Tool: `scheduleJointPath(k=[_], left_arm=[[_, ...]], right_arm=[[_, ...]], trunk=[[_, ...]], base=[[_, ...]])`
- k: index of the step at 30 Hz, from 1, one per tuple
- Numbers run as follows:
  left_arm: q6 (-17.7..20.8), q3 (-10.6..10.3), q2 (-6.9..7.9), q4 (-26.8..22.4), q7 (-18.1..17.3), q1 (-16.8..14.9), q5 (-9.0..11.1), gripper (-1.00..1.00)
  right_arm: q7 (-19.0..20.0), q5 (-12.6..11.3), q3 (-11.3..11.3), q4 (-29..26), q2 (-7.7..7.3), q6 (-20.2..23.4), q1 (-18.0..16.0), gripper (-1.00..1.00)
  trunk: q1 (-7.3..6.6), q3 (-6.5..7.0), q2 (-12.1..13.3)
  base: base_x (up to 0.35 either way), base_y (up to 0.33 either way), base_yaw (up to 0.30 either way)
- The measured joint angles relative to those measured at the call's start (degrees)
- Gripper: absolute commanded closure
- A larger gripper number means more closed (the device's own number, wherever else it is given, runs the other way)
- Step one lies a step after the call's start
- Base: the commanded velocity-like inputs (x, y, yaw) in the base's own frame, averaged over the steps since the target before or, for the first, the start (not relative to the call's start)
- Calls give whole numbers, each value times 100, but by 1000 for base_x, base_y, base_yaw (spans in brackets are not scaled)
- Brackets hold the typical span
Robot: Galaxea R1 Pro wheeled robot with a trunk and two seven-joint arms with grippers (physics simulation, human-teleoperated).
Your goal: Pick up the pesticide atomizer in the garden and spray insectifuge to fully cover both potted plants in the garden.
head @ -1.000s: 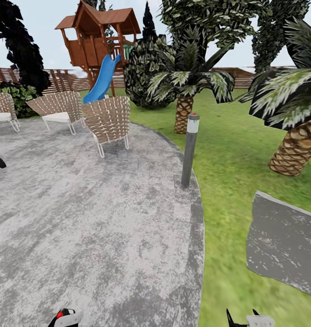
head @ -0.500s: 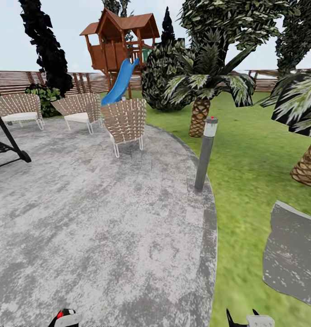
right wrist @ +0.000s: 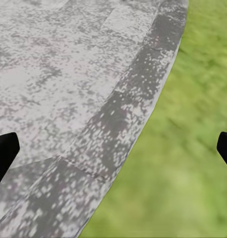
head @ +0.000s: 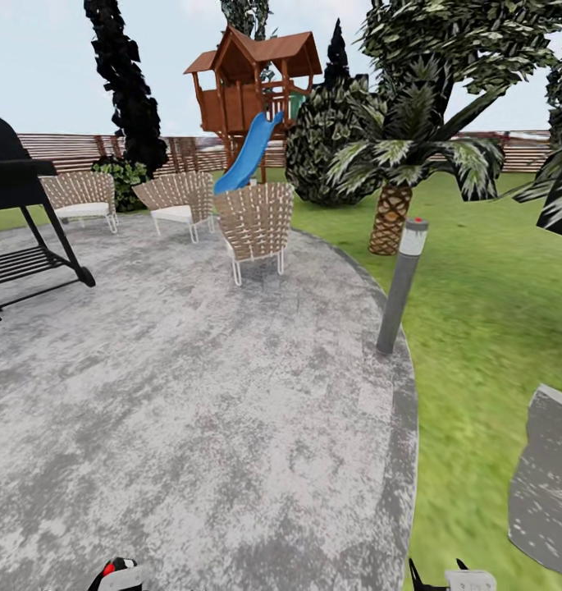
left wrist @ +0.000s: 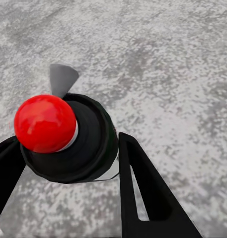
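While I roll across the patio, this is what I read off the cameras:
Pesticide atomizer [left wrist: 68, 136]: clamped between my left fingers [left wrist: 143, 198], red tip toward the wrist camera, stone below it.
Left gripper [head: 116, 574]: closed on the bottle.
Right gripper [right wrist: 113, 144]: fingers spread wide, nothing between them; beneath them the patio [head: 190, 394] edge meets the lawn [head: 477, 312].
Beyond the fingers: grey bollard lamp [head: 401, 283] at the patio rim, wicker chairs [head: 256, 222], black grill [head: 18, 213], playhouse with blue slide [head: 252, 98], palm [head: 395, 164], fence [head: 67, 152].
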Motion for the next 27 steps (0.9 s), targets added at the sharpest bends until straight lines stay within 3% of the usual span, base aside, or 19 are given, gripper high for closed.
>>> scheduleJointPath(k=[27], left_arm=[[1,-11,0,0,-1,0,-45,100]], right_arm=[[-4,0,0,-33,0,-9,0,-100]], trunk=[[0,151,0]], base=[[0,0,230]])
